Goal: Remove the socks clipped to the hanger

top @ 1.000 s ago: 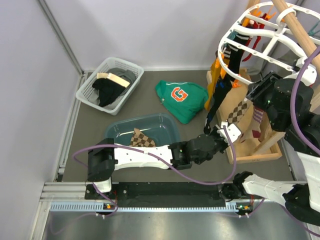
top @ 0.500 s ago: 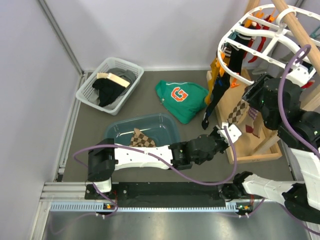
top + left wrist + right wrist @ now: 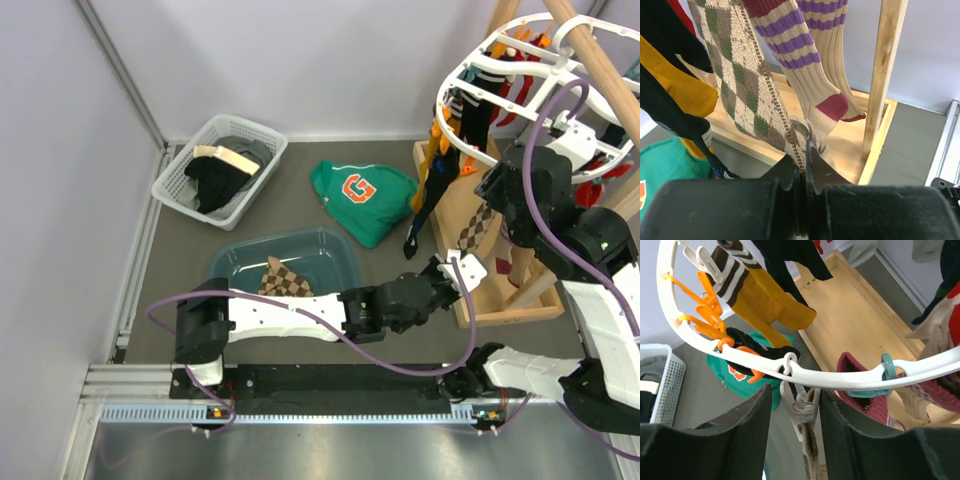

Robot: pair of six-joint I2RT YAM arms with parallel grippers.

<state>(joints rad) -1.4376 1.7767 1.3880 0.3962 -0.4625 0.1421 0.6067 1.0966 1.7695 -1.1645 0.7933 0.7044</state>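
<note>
The white oval hanger (image 3: 520, 75) hangs at the top right with several socks clipped to it; its rim (image 3: 840, 377) crosses the right wrist view. My left gripper (image 3: 804, 150) is shut on the lower end of a tan-brown argyle sock (image 3: 747, 85), which also shows in the top view (image 3: 476, 226). My right gripper (image 3: 796, 400) is open, its fingers on either side of a white clip (image 3: 801, 407) that holds that sock's top edge under the rim. A maroon sock (image 3: 860, 385) hangs from a teal clip (image 3: 885, 375) beside it.
Purple-striped socks (image 3: 805, 45) hang beside a wooden post (image 3: 885, 75) over the wooden stand base (image 3: 500, 300). A teal tub (image 3: 290, 262) holds another argyle sock. A green sweatshirt (image 3: 360, 200) and a white basket (image 3: 215, 170) lie on the floor.
My right gripper has moved down a little at the hanger rim, its fingers now around the white clip. The left gripper stays shut on the argyle sock.
</note>
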